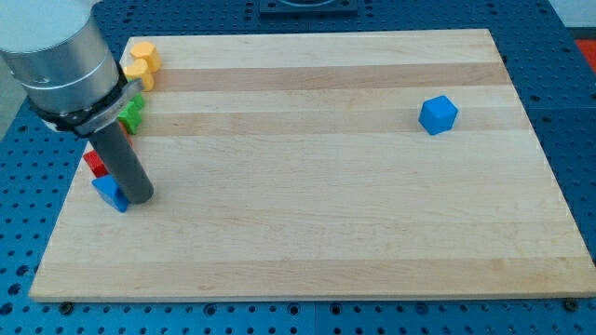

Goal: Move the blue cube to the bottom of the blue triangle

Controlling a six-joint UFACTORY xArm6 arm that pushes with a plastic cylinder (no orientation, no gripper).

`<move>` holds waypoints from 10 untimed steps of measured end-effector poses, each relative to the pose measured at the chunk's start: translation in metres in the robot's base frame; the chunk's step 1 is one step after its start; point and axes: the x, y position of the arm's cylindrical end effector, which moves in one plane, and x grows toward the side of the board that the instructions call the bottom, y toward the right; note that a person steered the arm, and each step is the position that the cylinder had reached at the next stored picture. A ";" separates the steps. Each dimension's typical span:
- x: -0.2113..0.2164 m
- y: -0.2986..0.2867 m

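The blue cube [438, 114] sits on the wooden board at the view's right, in the upper half. The blue triangle [109, 194] lies at the view's far left, near the board's left edge, partly hidden by my rod. My tip [140, 197] rests on the board right next to the blue triangle, on its right side, far to the left of the blue cube.
A red block [94, 163] lies just above the blue triangle. A green block [131, 113] and a yellow block [142, 61] sit higher along the left edge. The arm's grey body [56, 51] covers the top left corner. The wooden board [307, 214] lies on a blue pegboard.
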 end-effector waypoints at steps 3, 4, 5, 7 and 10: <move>0.001 -0.012; -0.004 0.058; -0.045 0.152; -0.196 0.282; -0.118 0.396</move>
